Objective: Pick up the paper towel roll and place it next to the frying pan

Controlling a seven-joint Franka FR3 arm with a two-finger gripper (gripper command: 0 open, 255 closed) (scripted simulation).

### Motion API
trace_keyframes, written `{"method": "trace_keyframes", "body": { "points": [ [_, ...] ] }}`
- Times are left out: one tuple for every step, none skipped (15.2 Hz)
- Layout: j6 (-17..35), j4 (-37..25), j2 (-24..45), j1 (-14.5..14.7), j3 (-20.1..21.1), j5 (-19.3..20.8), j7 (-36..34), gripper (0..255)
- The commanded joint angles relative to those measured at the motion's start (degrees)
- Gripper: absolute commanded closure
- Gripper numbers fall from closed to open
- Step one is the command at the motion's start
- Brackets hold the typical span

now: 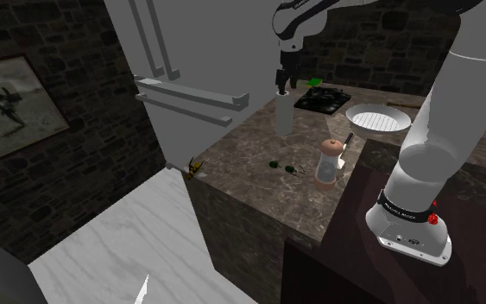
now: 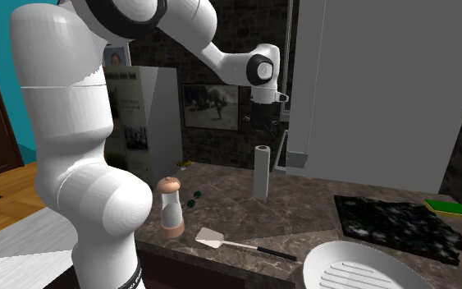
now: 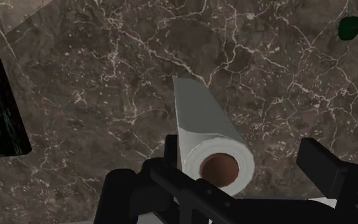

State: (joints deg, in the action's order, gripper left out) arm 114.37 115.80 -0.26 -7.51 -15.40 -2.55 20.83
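A white paper towel roll [image 1: 283, 114] stands upright on the dark marble counter [image 1: 249, 155], upper centre of the shoulder view. The black gripper [image 1: 281, 88] hangs just above it, fingers spread apart, holding nothing. A white frying pan [image 1: 377, 118] sits further right.

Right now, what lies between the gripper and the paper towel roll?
Nothing: in the second exterior view the gripper hangs right above the upright paper towel roll, and the stretch between is bare.
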Motion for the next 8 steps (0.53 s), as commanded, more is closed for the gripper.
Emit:
{"method": "trace_keyframes", "body": {
  "points": [
    [1.00,-0.87,2.06,-0.33,-0.34,-0.57,1.04,0],
    [1.74,-0.35,2.29,-0.33,-0.32,-0.66,1.10,0],
    [2.48,0.16,2.53,-0.33,-0.31,-0.75,1.16,0],
    [3.22,0.66,2.78,-0.33,-0.30,-0.85,1.23,0],
    [3.95,1.14,3.05,-0.33,-0.29,-0.95,1.30,0],
    [4.69,1.62,3.32,-0.32,-0.27,-1.06,1.38,0],
    [5.42,2.08,3.61,-0.32,-0.26,-1.18,1.46,0],
    [5.84,2.34,3.78,-0.32,-0.25,-1.24,1.50,0]
  ]
}}
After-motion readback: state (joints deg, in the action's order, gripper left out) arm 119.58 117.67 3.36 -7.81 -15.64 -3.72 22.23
